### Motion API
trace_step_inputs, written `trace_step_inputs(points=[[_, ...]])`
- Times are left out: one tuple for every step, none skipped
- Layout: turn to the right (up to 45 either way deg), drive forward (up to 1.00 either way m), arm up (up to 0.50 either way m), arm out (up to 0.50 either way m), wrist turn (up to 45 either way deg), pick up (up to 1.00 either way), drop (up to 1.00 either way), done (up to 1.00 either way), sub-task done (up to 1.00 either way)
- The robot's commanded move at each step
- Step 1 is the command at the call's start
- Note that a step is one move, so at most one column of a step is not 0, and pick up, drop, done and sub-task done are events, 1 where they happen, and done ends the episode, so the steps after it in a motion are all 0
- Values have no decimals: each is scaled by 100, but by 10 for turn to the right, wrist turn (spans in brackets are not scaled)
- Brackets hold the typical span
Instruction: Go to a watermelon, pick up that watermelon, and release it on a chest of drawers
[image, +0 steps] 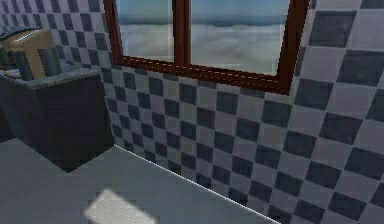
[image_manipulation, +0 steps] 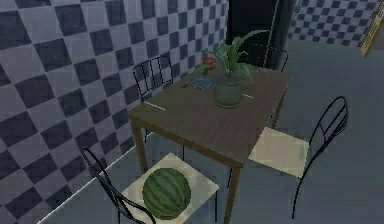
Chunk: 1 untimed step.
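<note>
The gripper's state cannot be told from these pictures, nor can how the watermelon lies relative to it.

The watermelon (image_manipulation: 168, 193) rests on the pale seat cushion of a black wire chair (image_manipulation: 112, 178) drawn up to the near end of the brown wooden table (image_manipulation: 215, 125). It sits just below the table's near edge. It looks almost round, so no long axis can be made out. Its darker green stripes run roughly from top to bottom. The chair's wire back rises on the side of the melon away from the table, and the table's edge and near legs stand close on the other side.

On the tabletop, toward the far end, stands a potted plant (image_manipulation: 230, 78) with long green leaves in a greyish pot. Something red (image_manipulation: 209, 66) is just beside it, toward the arm side view's left. A small flat bluish thing (image_manipulation: 201, 86) lies near the pot.

Three more wire chairs surround the table:
- one with a pale seat (image_manipulation: 283, 150) along the side toward the arm side view's right
- one (image_manipulation: 153, 73) along the opposite side
- one (image_manipulation: 272, 55) at the far end

A blue-and-grey checked wall (image_manipulation: 60, 90) runs past the table on the arm side view's left.

In the forward view a checked wall of the same pattern bears a brown-framed window (image: 205, 40). A dark counter (image: 55, 115) stands at the forward view's left with a tan and grey appliance (image: 30, 50) on it.
</note>
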Motion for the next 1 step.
trace_step_inputs(points=[[0,0,0,24,0,0,0,0,0]])
